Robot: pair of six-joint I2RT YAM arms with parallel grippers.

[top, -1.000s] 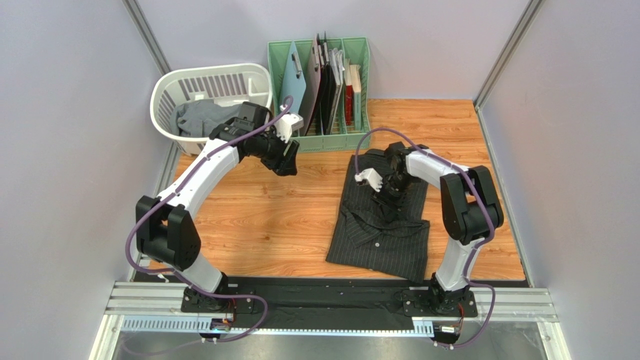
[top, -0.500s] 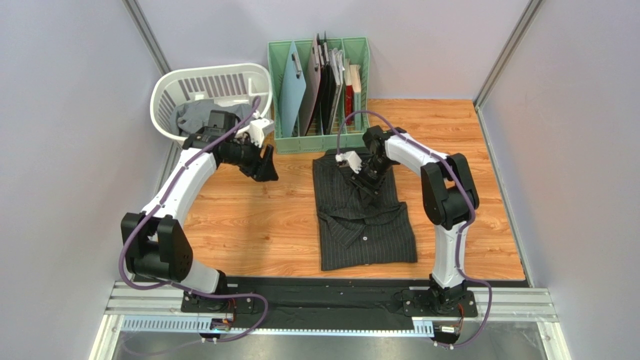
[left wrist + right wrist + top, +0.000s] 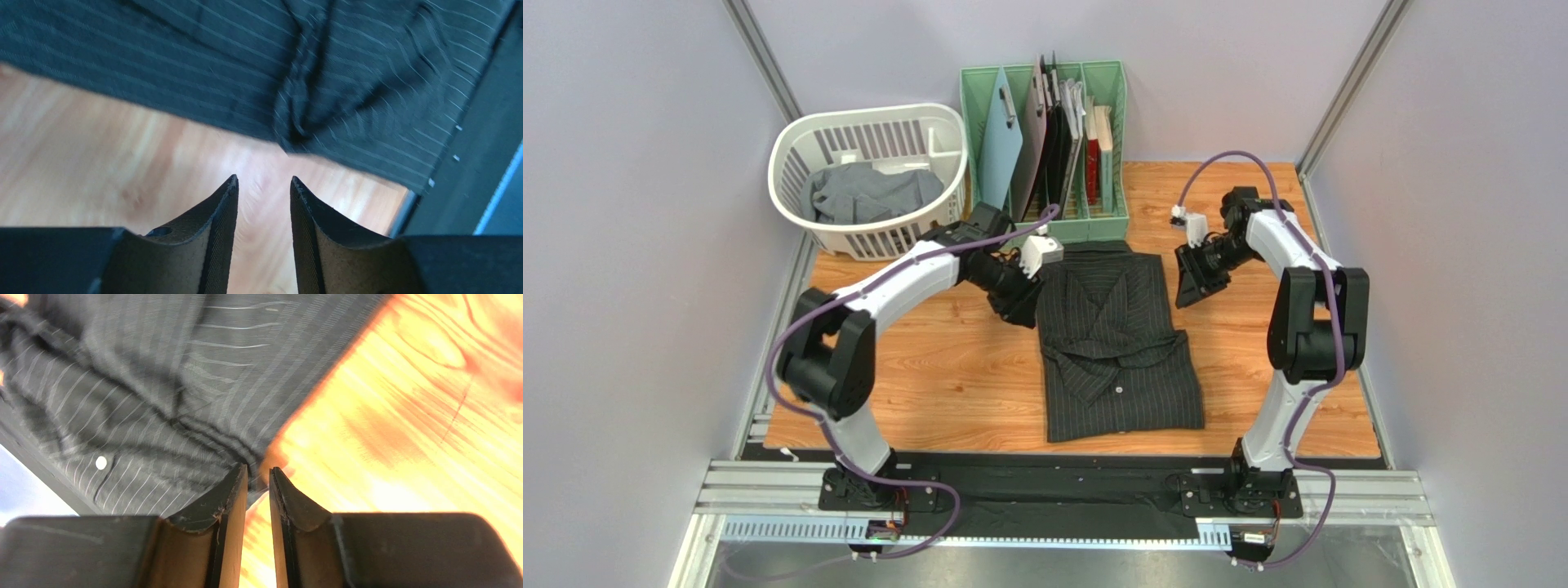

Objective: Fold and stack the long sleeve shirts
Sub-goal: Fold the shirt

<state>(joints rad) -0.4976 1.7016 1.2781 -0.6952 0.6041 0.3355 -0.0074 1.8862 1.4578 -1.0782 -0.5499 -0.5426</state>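
The left gripper (image 3: pixel 263 180) holds its ridged black wedge fingers parted and empty above the glossy wooden table (image 3: pixel 928 368), beside the folded black pinstriped shirt (image 3: pixel 1112 331) at frame centre. The right gripper (image 3: pixel 258 468) shows a narrow, empty slit. The grey shirt (image 3: pixel 873 192) lies crumpled in the slatted white basket (image 3: pixel 867 116), upper left.

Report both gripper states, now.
Left gripper: open, empty, just short of the black pinstriped cloth shirt.
Right gripper: barely open, tips at that shirt's edge, no cloth visibly held.
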